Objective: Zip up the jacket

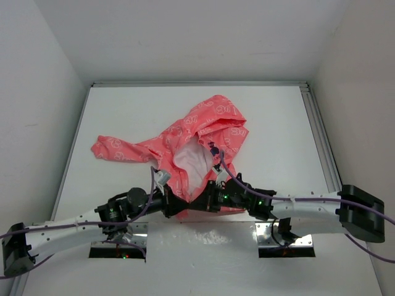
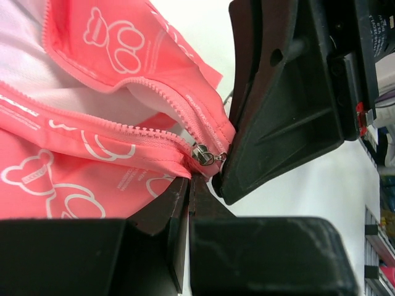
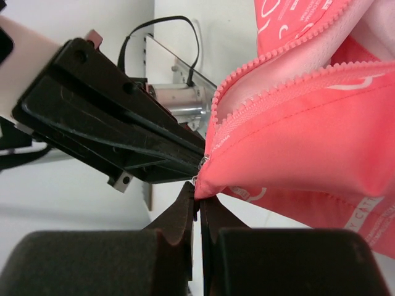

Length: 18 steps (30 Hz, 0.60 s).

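Jacket (image 1: 203, 139) lies open on the table (image 1: 123, 111), hood at the far side.
Left gripper (image 2: 190, 184) and right gripper (image 3: 199, 198) each clamp tight on its bottom hem beside the zipper slider (image 2: 202, 154).

Two slim white-shelled arms, left arm (image 1: 62, 228) and right arm (image 1: 308, 206), each with a chunky black joint block out by the near edge of the table (image 1: 123, 111). Row of small dark screws along the left one. Purple cables (image 1: 234, 179) draped along both. Tiny green lights at the right wrist. Left gripper (image 2: 191, 182) and right gripper (image 3: 197, 191): matte black, wedge-shaped fingers, slightly scuffed.
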{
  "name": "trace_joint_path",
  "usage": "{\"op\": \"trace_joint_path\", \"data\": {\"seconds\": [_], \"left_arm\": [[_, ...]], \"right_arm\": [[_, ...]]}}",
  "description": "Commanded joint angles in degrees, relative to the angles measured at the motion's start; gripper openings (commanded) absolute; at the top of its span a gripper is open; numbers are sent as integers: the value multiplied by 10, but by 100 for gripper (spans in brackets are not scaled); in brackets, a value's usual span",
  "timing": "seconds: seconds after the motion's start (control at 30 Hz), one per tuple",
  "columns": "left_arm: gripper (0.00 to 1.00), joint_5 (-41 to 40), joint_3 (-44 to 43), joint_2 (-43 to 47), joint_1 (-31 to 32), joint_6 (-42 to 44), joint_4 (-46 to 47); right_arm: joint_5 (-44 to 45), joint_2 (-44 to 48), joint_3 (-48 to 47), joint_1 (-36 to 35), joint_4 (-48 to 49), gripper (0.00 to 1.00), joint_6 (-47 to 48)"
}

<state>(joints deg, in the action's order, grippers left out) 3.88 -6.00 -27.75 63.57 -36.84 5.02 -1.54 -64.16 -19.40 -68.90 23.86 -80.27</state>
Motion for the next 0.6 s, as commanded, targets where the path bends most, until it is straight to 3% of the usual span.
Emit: {"op": "trace_joint_path", "data": {"seconds": [0.0,0.33,0.57], "left_arm": [[0,33,9,7,4,5,-32],[0,34,9,5,4,26,-33],[0,27,6,11,4,37,-63]], "right_arm": [[17,-3,-20,27,145,0,-50],[16,-10,10,100,167,0,-110],[-38,-35,27,108,276,0,-156]]}}
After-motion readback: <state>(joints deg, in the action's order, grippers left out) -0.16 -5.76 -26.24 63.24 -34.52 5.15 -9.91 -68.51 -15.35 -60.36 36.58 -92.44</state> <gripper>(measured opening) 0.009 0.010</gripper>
